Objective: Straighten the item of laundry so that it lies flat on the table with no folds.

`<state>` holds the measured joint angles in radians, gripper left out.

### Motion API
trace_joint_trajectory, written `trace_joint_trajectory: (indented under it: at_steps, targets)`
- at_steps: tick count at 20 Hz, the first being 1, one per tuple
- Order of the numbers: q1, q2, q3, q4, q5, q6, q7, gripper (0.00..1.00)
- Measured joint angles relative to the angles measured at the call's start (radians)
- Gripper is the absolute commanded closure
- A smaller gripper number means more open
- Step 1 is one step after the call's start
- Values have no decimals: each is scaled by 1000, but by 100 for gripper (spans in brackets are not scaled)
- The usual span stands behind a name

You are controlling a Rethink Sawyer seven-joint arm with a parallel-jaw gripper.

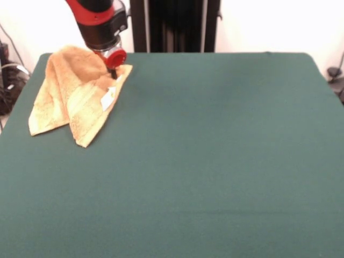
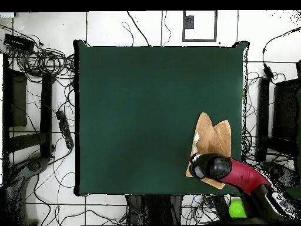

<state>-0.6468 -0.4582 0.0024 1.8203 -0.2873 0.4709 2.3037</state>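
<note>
1. The towel lies folded over itself near the bench's far left corner in the front view, its long axis running from the far edge toward the camera, with pointed corners nearest the camera.
2. The gripper is clenched on the towel's far right corner.
3. Cables crowd the floor beside the bench; nothing else rests on the bench.
</note>
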Motion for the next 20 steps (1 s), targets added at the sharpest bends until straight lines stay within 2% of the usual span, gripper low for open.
trace_joint_trajectory:
  at_steps: [6,10,20]
  targets:
    - [15,2,1,9,63,-1,0,100]
    - [17,4,13,31,134,-1,0,100]
    - [18,5,78,78,251,-1,0,100]
